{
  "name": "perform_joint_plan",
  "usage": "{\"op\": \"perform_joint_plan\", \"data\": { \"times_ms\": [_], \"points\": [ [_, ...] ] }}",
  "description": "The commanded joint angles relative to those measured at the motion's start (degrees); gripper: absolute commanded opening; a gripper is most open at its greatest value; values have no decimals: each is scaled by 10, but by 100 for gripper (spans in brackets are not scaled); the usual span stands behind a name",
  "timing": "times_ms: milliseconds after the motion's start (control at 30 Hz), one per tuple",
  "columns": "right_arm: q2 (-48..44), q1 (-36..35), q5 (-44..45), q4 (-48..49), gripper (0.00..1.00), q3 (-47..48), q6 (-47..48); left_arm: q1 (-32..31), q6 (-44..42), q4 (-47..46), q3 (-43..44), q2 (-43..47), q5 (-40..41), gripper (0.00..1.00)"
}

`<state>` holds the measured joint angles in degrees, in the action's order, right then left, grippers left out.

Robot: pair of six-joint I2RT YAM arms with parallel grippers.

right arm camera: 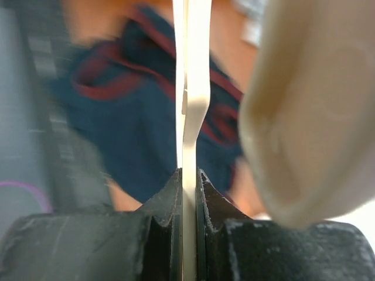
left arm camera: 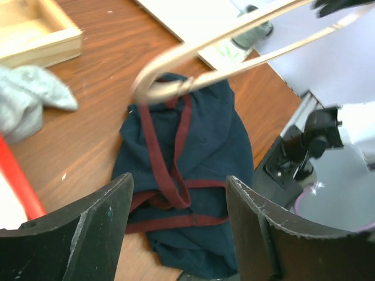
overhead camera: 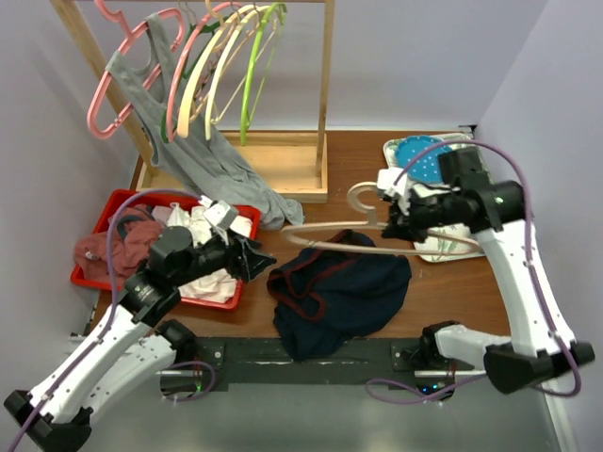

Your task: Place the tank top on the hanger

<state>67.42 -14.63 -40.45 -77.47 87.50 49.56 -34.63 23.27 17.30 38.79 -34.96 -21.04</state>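
The dark navy tank top (overhead camera: pixel 339 287) with dark red trim lies crumpled on the table's front middle; it also shows in the left wrist view (left arm camera: pixel 193 158) and behind the hanger in the right wrist view (right arm camera: pixel 126 117). My right gripper (overhead camera: pixel 407 218) is shut on the tan hanger (overhead camera: pixel 325 235) near its hook and holds it level over the tank top's far edge. The hanger's rounded end (left arm camera: pixel 155 79) reaches the garment's top, and its thin bar (right arm camera: pixel 193 88) runs between my jaws. My left gripper (overhead camera: pixel 256 256) is open and empty, just left of the tank top (left arm camera: pixel 176 234).
A red bin (overhead camera: pixel 104 212) of clothes sits at the left under my left arm. A wooden rack (overhead camera: pixel 325 94) at the back holds pink, yellow and green hangers and a grey tank top (overhead camera: pixel 203 155). A white tray (overhead camera: pixel 452 247) lies at the right.
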Motion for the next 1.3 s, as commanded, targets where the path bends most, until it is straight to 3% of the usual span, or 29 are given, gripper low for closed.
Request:
{"op": "perform_joint_plan", "data": {
  "times_ms": [0,133,333,400,567,733,800,933,1267],
  "points": [
    [-53,38,117,-79,0,-3,36,0,77,50,-12,30,59,70],
    [-77,38,99,-111,0,-24,61,-8,175,9,-92,43,21,72],
    [-84,38,85,-123,0,-58,73,-78,227,-25,-101,-9,85,70],
    [-85,38,79,-123,0,-68,74,-132,231,-18,-82,-60,150,69],
    [-87,38,66,-123,0,-99,82,-202,250,29,-9,-165,284,56],
    [-95,38,59,-123,0,-118,100,-217,261,58,28,-243,339,39],
    [-99,37,54,-123,0,-123,107,-218,260,56,30,-252,350,29],
    [-107,36,35,-123,0,-133,120,-219,255,48,30,-248,358,0],
    [-93,11,-13,-122,0,-156,128,-218,249,82,59,-211,366,0]
  ]
}}
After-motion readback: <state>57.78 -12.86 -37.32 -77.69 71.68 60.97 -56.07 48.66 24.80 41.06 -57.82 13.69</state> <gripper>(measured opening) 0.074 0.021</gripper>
